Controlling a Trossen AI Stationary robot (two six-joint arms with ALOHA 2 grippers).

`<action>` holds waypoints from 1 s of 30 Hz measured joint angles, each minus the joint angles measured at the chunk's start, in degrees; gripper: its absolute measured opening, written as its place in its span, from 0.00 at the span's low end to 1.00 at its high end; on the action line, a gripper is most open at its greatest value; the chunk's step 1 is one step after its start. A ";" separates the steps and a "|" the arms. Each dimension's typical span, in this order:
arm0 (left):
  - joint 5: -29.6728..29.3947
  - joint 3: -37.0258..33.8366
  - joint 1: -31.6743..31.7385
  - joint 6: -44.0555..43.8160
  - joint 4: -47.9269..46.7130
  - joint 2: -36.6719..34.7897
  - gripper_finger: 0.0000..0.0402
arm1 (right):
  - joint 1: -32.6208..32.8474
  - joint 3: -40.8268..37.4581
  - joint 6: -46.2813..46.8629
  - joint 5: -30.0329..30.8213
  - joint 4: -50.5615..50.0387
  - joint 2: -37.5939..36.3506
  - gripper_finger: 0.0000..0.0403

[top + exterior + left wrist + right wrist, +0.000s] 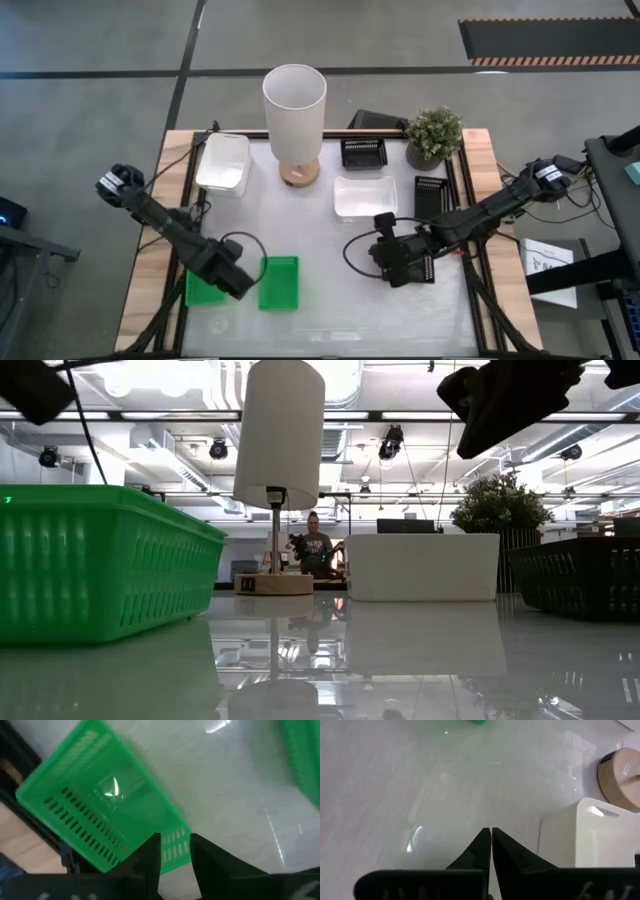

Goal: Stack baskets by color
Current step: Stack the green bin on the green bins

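Under the left gripper (175, 857), narrow fingers hover above a half-hidden green basket (100, 810), while the right gripper (491, 840), fingers pressed together, holds nothing.

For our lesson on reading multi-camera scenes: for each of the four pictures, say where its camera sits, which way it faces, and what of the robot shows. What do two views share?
High: overhead, straight down; both arms, white lamp.
Low: table height, level into the room; arms intrude from above.
Left wrist: on left arm, down past left gripper at a green basket.
Right wrist: on right arm, past shut right gripper at a white basket.
Shared: high and low both show the lamp.
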 joint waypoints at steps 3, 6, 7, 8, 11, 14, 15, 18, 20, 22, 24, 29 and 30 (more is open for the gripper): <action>-0.58 -0.05 -1.79 -3.78 -0.28 1.05 0.22 | 0.06 -0.23 0.03 -0.10 0.15 -0.02 0.02; -3.73 -0.10 -2.43 -5.33 0.02 1.90 0.25 | 0.24 -0.27 0.24 -0.51 0.09 -0.10 0.02; -4.40 -0.16 -2.47 -5.33 0.37 2.24 0.27 | 0.28 -0.27 0.24 -0.58 0.07 -0.11 0.02; -4.58 -0.28 -2.47 -5.32 0.66 2.59 0.29 | 0.31 -0.29 0.19 -0.62 0.04 -0.11 0.02; -5.77 -1.28 -2.51 -6.25 1.47 3.30 0.36 | 0.40 -0.30 0.07 -0.63 0.03 -0.11 0.02; -5.61 -3.27 -2.62 -8.24 2.11 4.66 0.42 | 0.40 -0.31 0.09 -0.67 -0.50 -0.11 0.02; -5.60 -3.92 -2.71 -8.27 3.01 5.15 0.42 | 0.40 -0.34 0.04 -0.67 -0.78 -0.11 0.02; -5.47 -4.86 -2.77 -6.75 8.42 6.58 0.43 | 0.40 -0.36 -0.83 -0.65 -0.84 -0.11 0.02; -5.47 -5.37 -2.77 -5.93 10.81 7.50 0.42 | 0.40 -0.36 -1.22 -0.61 -0.82 -0.11 0.02; -5.39 -5.55 -2.73 -5.81 11.78 8.41 0.38 | 0.40 -0.36 -1.28 -0.61 -0.82 -0.11 0.02; -5.37 -5.57 -2.75 -6.35 11.67 8.99 0.30 | 0.40 -0.36 -1.35 -0.61 -0.82 -0.11 0.02; -5.03 -5.57 -2.73 -7.27 11.66 9.03 0.06 | 0.40 -0.36 -1.40 -0.59 -0.80 -0.11 0.02; -5.03 -5.57 -2.75 -7.94 11.55 8.87 0.03 | 0.40 -0.36 -1.41 -0.59 -0.80 -0.11 0.02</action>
